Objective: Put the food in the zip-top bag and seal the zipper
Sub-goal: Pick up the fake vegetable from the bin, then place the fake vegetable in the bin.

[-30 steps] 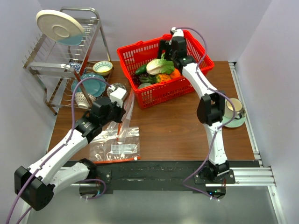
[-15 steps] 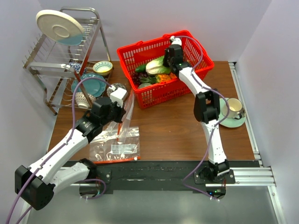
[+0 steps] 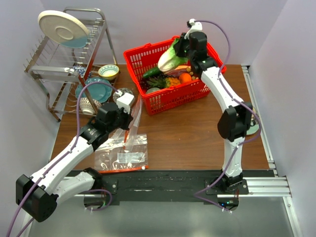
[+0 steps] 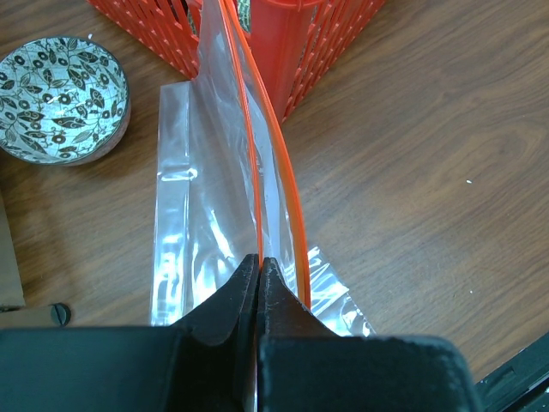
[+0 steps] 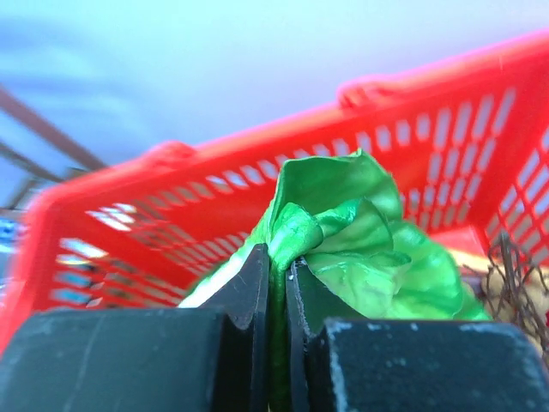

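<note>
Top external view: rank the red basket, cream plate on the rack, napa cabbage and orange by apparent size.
1. red basket
2. cream plate
3. napa cabbage, held up nearer the camera, so somewhat flattered
4. orange

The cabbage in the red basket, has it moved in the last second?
Yes. The cabbage has risen off the pile and shifted toward the back rim of the basket, pinched in the right hand.
</note>
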### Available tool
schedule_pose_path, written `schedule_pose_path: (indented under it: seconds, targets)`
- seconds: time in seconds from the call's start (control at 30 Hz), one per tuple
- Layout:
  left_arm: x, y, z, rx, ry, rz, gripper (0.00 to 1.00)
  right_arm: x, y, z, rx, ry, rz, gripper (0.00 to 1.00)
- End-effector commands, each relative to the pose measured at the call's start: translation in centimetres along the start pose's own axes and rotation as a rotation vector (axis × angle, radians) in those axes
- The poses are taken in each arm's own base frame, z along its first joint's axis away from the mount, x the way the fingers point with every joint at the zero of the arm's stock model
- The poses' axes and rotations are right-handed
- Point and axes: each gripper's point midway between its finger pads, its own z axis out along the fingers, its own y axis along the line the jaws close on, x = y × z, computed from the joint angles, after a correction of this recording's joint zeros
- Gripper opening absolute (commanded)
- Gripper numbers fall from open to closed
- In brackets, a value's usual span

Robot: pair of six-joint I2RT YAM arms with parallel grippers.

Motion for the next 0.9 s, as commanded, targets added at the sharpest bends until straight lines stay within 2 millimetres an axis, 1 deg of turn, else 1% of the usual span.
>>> schedule_pose_path:
  seconds: [0.0,0.03,0.07,0.1,0.13,0.17,0.2,0.23,0.27,0.3,0.33,0.37,0.4,0.43,0.47,0.5,0.53,0.57,0.6,0.63,0.67,0.7,0.73,0.77,0.8,0.83,0.87]
  targets:
    - [-1.0,-0.5,0.0,0.029,-0.039,0.016,0.0,-6.1,4.0,-4.3,-0.143,-0.125,-0.013,0.0]
    - [-1.1,-0.5,0.0,0.029,-0.041,0.016,0.0,-6.3,4.2,-4.8,-0.153,-0.126,-0.013,0.0]
    - [-1.0,-0.5,0.0,0.029,-0.039,0.014,0.0,-6.0,4.4,-5.3,-0.164,-0.117,-0.014,0.0]
    - [-1.0,-0.5,0.0,0.03,-0.039,0.016,0.0,-7.2,5.0,-6.7,-0.182,-0.139,-0.014,0.0]
    - [-1.0,-0.5,0.0,0.03,-0.037,0.016,0.0,-7.6,5.3,-7.6,-0.195,-0.146,-0.012,0.0]
    - [-1.1,-0.6,0.0,0.034,-0.04,0.016,0.0,-6.7,5.3,-8.1,-0.201,-0.125,-0.008,0.0]
    - [-1.1,-0.5,0.0,0.034,-0.04,0.016,0.0,-8.1,6.1,-10.1,-0.237,-0.145,-0.003,0.0]
    - [-1.1,-0.6,0.0,0.034,-0.04,0.016,0.0,-8.2,6.4,-11.2,-0.251,-0.146,0.002,0.0]
    - [-1.1,-0.6,0.0,0.035,-0.039,0.016,0.0,-6.4,6.2,-11.5,-0.256,-0.103,0.011,0.0]
    - [-1.1,-0.6,0.0,0.037,-0.04,0.016,0.0,-6.2,6.7,-12.8,-0.288,-0.095,0.018,0.0]
    - [-1.1,-0.6,0.0,0.035,-0.04,0.016,0.0,-7.2,7.3,-15.1,-0.313,-0.116,0.021,0.0]
    - [-1.2,-0.6,0.0,0.038,-0.04,0.014,0.0,-5.1,7.0,-15.7,-0.313,-0.075,0.027,0.0]
    - [-1.1,-0.6,0.0,0.038,-0.038,0.014,0.0,-4.5,7.2,-16.7,-0.324,-0.062,0.031,0.0]
    - [-1.1,-0.7,-0.1,0.041,-0.038,0.014,0.0,-3.5,7.2,-18.7,-0.338,-0.048,0.03,0.0]
    - [-1.1,-0.7,-0.1,0.044,-0.039,0.014,0.0,-2.6,7.4,-19.7,-0.345,-0.03,0.029,0.0]
    - [-1.2,-0.8,-0.1,0.044,-0.041,0.013,0.0,-2.0,7.2,-20.5,-0.341,-0.018,0.032,0.0]
    - [-1.2,-0.8,-0.1,0.047,-0.041,0.013,0.0,0.1,6.7,-21.2,-0.337,0.024,0.041,0.0]
    - [-1.1,-0.9,0.0,0.055,-0.039,0.012,0.0,-0.1,7.0,-23.1,-0.354,0.014,0.046,0.0]
    - [-1.1,-1.0,-0.1,0.057,-0.039,0.01,0.0,0.5,7.1,-24.1,-0.361,0.023,0.067,0.0]
    - [-1.2,-1.1,0.0,0.061,-0.04,0.01,0.0,2.8,6.7,-24.5,-0.36,0.068,0.081,0.0]
    - [-1.3,-1.2,-0.1,0.069,-0.044,0.007,0.0,2.9,7.4,-26.1,-0.399,0.065,0.09,0.0]
    - [-1.3,-1.4,-0.1,0.077,-0.042,0.007,0.0,3.7,7.6,-26.7,-0.413,0.083,0.106,0.0]
    - [-1.5,-1.5,-0.2,0.082,-0.049,0.004,0.0,5.6,7.5,-27.1,-0.415,0.124,0.11,0.0]
    - [-1.5,-1.8,-0.2,0.097,-0.049,-0.005,0.0,6.7,7.9,-27.8,-0.425,0.155,0.108,0.0]
    - [-1.6,-2.0,-0.2,0.108,-0.048,-0.009,0.0,7.3,8.1,-28.5,-0.431,0.168,0.106,0.0]
    - [-1.5,-2.2,-0.1,0.117,-0.041,-0.015,0.0,9.1,7.9,-28.7,-0.424,0.205,0.106,0.0]
    - [-1.7,-2.6,-0.1,0.137,-0.041,-0.028,0.0,10.0,8.2,-29.1,-0.434,0.224,0.106,0.0]
